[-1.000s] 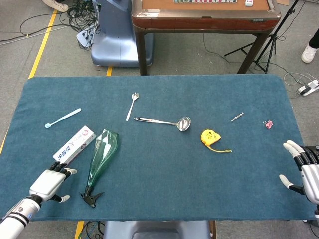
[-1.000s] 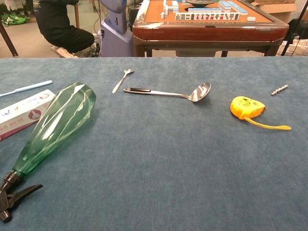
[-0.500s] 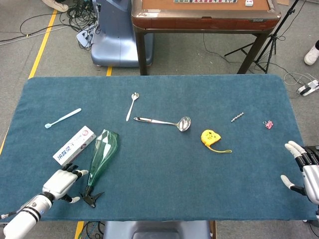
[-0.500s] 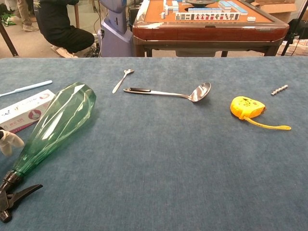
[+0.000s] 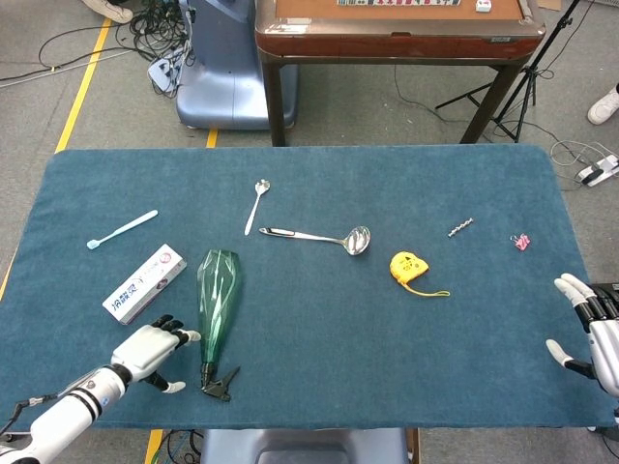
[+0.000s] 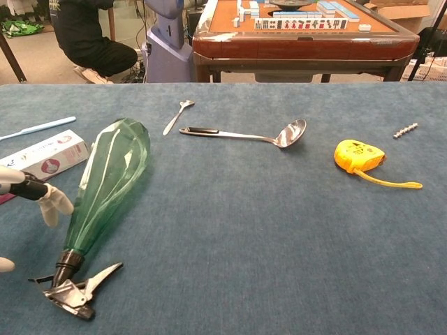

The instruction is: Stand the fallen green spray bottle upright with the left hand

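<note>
Looking down from the head view, I see the green spray bottle (image 5: 216,300) lying on its side in the lower left of the blue table (image 5: 319,387), its wide base toward the top of the frame and its black trigger nozzle (image 5: 219,380) near the bottom edge. My left hand (image 5: 151,349) lies just left of the bottle's neck, palm down, fingers spread wide and holding nothing; its fingertips come close to the glass, but I cannot tell whether they touch it. Upper left of that hand lies a white box (image 5: 145,282) with print too small to read, and further up a pale blue toothbrush (image 5: 122,230). My right hand (image 5: 588,327) sits at the lower right edge, partly cut off by the frame, fingers apart and empty. Mid-table lie a small spoon (image 5: 257,204), a steel ladle (image 5: 319,236), a yellow tape measure (image 5: 410,268), a screw (image 5: 460,227) and a pink clip (image 5: 521,241).

From the chest view, the bottle (image 6: 110,186) fills the left side, its nozzle (image 6: 75,287) at the lower left. Only a few pale fingertips (image 6: 52,205) of my left hand show at the left edge; the rest is out of frame. The box (image 6: 45,155) shows red and dark lettering that I cannot make out. My right hand does not show here. At the top, the wooden table (image 6: 300,38) carries rows of tiles whose markings are unreadable.
</note>
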`<state>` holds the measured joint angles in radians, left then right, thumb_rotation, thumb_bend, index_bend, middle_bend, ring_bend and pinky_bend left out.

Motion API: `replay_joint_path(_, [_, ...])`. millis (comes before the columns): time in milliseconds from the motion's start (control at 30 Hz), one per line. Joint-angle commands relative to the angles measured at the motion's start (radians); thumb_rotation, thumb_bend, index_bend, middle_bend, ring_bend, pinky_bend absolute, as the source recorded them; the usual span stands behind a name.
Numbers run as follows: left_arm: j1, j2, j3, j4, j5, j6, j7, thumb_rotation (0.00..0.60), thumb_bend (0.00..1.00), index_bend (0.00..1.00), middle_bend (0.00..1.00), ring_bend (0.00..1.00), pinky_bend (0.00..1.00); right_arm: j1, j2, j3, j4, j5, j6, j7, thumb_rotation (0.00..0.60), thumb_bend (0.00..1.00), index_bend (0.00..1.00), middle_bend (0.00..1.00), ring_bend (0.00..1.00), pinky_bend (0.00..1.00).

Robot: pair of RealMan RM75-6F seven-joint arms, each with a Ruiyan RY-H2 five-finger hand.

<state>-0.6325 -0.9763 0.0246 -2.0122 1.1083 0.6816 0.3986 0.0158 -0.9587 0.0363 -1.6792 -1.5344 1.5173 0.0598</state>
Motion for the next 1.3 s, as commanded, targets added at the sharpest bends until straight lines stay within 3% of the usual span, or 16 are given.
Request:
replay_joint_path(33, [-0.032,0.0,-0.019,-0.009,-0.028,-0.033,-0.037,0.425,0.24,0.09,0.26,0.11,0.0,-0.001,-0.001,0.0,0.003,0.001,0.0,0.003,0.6,0.21,0.14,0.14,0.12,0.14])
replay_joint_path(433, [-0.11,-0.021,-0.044,0.013,-0.084,-0.064,-0.126,0.421,0.24,0.05,0.26,0.11,0.0,-0.002,-0.004,0.0,0.012,0.002,0.001,0.014,0.6,0.21,0.14,0.14,0.12,0.14])
replay_joint_path(700, [-0.029,-0.023,-0.042,0.038,0.008,0.119,-0.155,0.586,0.24,0.08,0.26,0.11,0.0,0.001,-0.003,0.0,0.007,-0.002,-0.002,0.008,0.6,0.21,0.14,0.14,0.12,0.14])
replay_joint_path(900, [0.051,-0.054,-0.078,0.088,0.169,0.291,-0.289,0.6,0.24,0.15,0.26,0.11,0.0,0.001,0.0,-0.001,-0.005,-0.008,0.0,-0.005,0.6,0.21,0.14,0.14,0.12,0.14])
replay_joint_path(1133, [0.048,-0.135,-0.116,0.209,0.39,0.383,-0.541,0.559,0.24,0.21,0.26,0.07,0.0,0.001,0.001,-0.004,-0.019,-0.012,-0.002,-0.018,0.6,0.21,0.14,0.14,0.12,0.14])
replay_joint_path(1300, [-0.014,-0.153,-0.139,0.25,0.395,0.311,-0.598,0.327,0.24,0.21,0.26,0.01,0.0,-0.001,0.004,-0.006,-0.024,-0.012,-0.001,-0.022,0.6,0.21,0.14,0.14,0.12,0.14])
